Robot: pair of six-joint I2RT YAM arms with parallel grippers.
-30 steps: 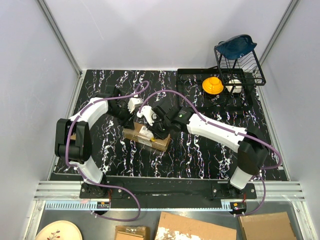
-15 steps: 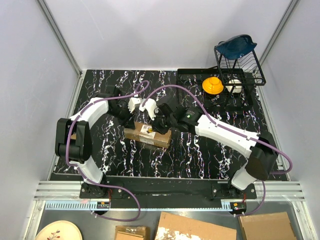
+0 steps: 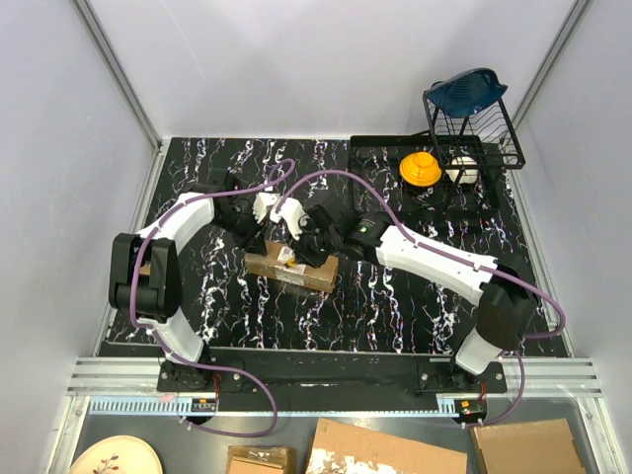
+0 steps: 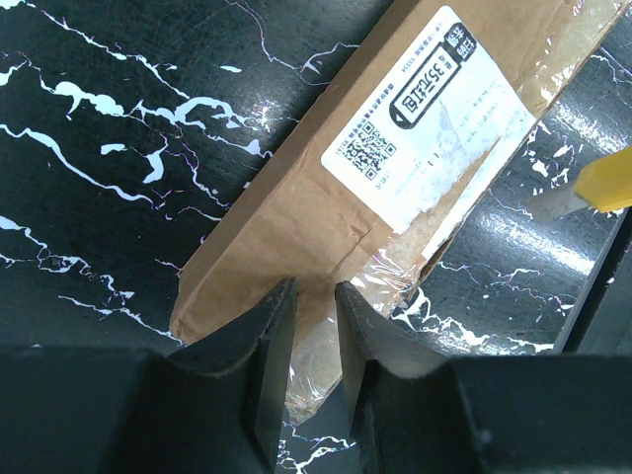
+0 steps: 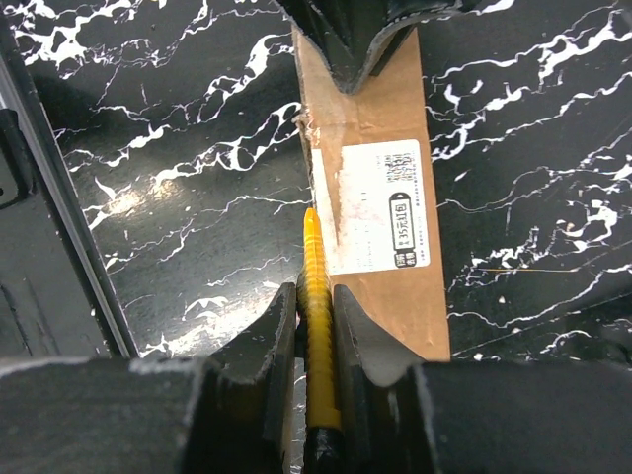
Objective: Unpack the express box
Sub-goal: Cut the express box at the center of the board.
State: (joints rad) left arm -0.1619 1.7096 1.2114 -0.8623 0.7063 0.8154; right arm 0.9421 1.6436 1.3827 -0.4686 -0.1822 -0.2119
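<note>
The left arm (image 3: 183, 225) is folded sharply at the elbow and reaches forward and inward, while the right arm (image 3: 430, 257) stretches long and low across to meet it — the two wrists sit just beside each other. The left gripper (image 4: 314, 301) points downward, its dark fingers (image 4: 265, 341) nearly together with a narrow gap and nothing in it. The right gripper (image 5: 316, 301) is clamped on a yellow utility knife (image 5: 314, 247) — it sticks out past the fingertips.

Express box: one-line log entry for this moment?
express box: label up | left hand: tips over box end, grip unclear | right hand: shut on utility knife, tip at box edge beside label
</note>
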